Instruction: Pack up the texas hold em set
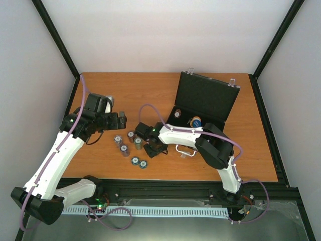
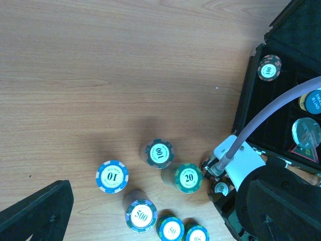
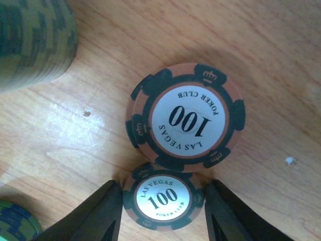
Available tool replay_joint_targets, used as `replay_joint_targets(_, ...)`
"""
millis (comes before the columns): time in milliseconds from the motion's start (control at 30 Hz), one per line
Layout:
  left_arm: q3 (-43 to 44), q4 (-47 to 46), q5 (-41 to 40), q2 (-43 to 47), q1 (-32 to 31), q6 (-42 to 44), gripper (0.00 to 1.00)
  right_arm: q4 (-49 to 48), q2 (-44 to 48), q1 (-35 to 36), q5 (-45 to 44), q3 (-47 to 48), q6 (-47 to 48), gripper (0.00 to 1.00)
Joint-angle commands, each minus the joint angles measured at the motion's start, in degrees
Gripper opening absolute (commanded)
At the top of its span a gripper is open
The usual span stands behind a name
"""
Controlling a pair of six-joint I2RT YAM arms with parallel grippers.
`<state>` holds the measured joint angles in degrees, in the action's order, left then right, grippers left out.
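While the left gripper [image 1: 122, 121] just hangs spread open and empty over the table [image 1: 150, 85], the right gripper [image 3: 163, 188] has its fingers pinched on a 100 chip [image 3: 163, 202]. It sits beside the loose chip stacks [image 1: 125, 144], right in front of the open black case [image 1: 206, 95].

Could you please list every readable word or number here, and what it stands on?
"LAS VEGAS 100 POKER CLUB": two orange and dark green chips, one in right claw.
"10": blue chip.
"20": green chip.
"500": purple chip.
"50": teal chips.
"100": dark-rimmed stack.
"100": chip in case.
"BLIND": blue disc, word above it cut off.
Rim print elsewhere: too small.
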<state>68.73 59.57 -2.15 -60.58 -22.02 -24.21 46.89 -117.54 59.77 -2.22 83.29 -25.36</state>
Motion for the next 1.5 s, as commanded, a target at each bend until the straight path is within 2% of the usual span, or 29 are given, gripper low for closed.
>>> replay_joint_targets(0,0.7,-0.9,-0.5,-0.5,-0.2,0.7,0.98,-0.2,-1.4,-0.4,1.1,-1.1,0.7,0.45)
replay_joint_targets(133,0.7,-1.1,-0.5,-0.8,-0.2,0.6,0.98,0.3,-0.8,-0.5,0.7,-1.0,0.9,0.34)
replay_joint_targets(200,0.6,-1.3,-0.4,-0.9,-0.2,0.5,0.98,0.6,-0.5,-0.5,0.4,-0.9,1.0,0.31)
replay_joint_targets(667,0.4,-1.5,-0.8,-0.8,-0.2,0.3,0.98,4.0,3.4,-0.8,-1.2,1.5,1.5,0.31)
replay_joint_targets(733,0.2,-1.6,-0.8,-0.8,-0.2,0.3,0.98,4.2,4.0,-0.9,-1.2,1.7,1.7,0.33)
replay_joint_targets(800,0.0,-1.8,-0.8,-0.8,-0.2,0.3,0.98,4.3,4.1,-1.0,-1.1,1.8,2.0,0.45)
replay_joint_targets(1000,-0.2,-1.7,-0.7,-0.7,-0.2,0.4,0.98,3.4,3.2,-1.0,1.1,1.5,2.5,0.67)
replay_joint_targets(1200,-0.4,-1.3,-1.3,-0.4,-0.2,0.6,0.98,2.8,1.6,-1.0,3.1,1.7,3.3,0.68)
replay_joint_targets(1300,-0.5,-1.1,-1.4,-0.4,-0.2,0.7,0.98,2.4,0.7,-1.0,4.6,1.5,3.5,0.65)
replay_joint_targets(1467,-0.5,-0.9,-1.6,-0.3,-0.2,0.9,0.98,2.7,-0.5,-1.0,4.8,0.9,3.4,0.65)
